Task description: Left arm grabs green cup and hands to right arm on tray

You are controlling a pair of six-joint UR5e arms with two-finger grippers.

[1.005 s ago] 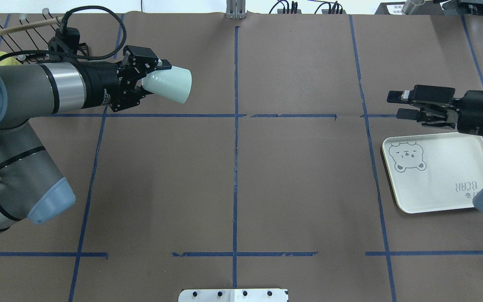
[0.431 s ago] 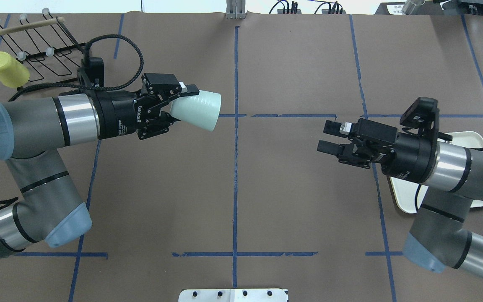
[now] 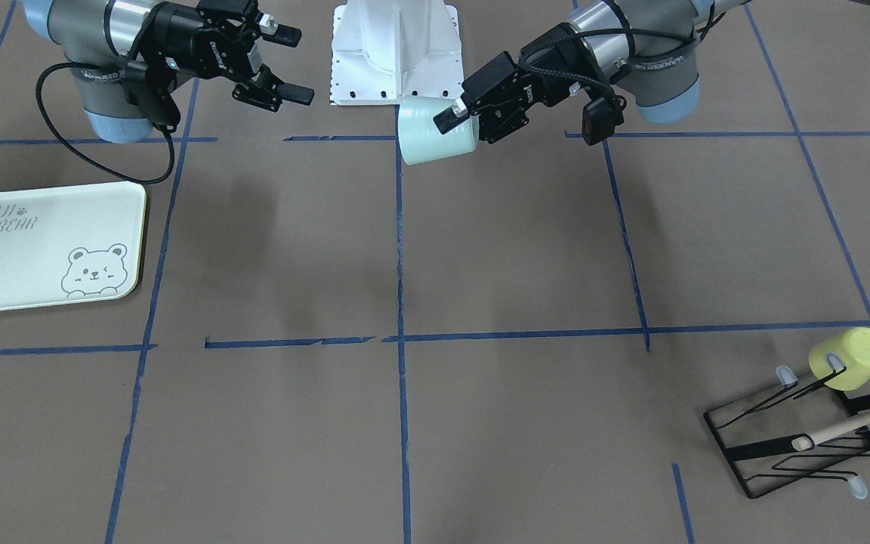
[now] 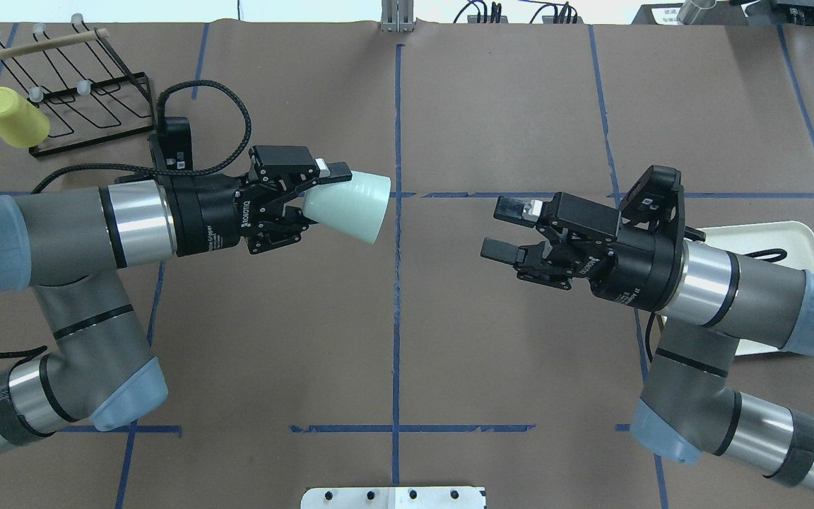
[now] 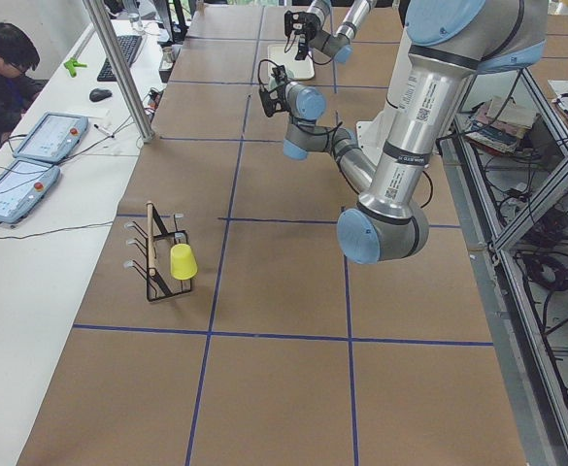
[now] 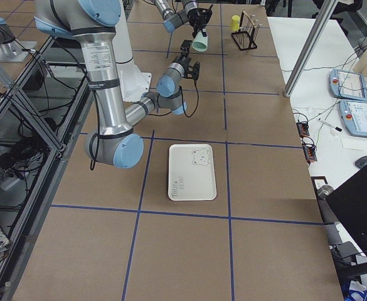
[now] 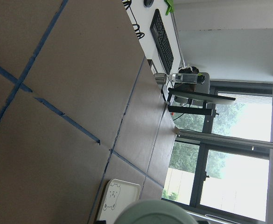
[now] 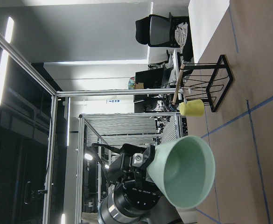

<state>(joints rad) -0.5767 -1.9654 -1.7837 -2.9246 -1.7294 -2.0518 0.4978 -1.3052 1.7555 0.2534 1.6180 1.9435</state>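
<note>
My left gripper [image 4: 321, 195] is shut on the narrow bottom end of the green cup [image 4: 349, 206] and holds it sideways above the table, near the centre line. The cup's open mouth faces my right gripper [image 4: 499, 227], which is open and empty, a short gap to the cup's right. In the front-facing view the cup [image 3: 435, 137] hangs from my left gripper [image 3: 467, 115], and my right gripper [image 3: 293, 64] is apart from it. The right wrist view looks into the cup's mouth [image 8: 187, 170]. The tray [image 4: 803, 240] lies empty under my right arm, and it also shows in the front-facing view [image 3: 27, 249].
A yellow-green cup [image 4: 13, 116] hangs on a black wire rack [image 4: 89, 88] at the far left corner. A white base plate [image 4: 393, 497] sits at the near table edge. An operator [image 5: 2, 78] sits at a side desk.
My left arm has carried the green cup right and nearer, toward the centre line. My right arm has swung left, away from the tray, toward the cup, its gripper still open.
</note>
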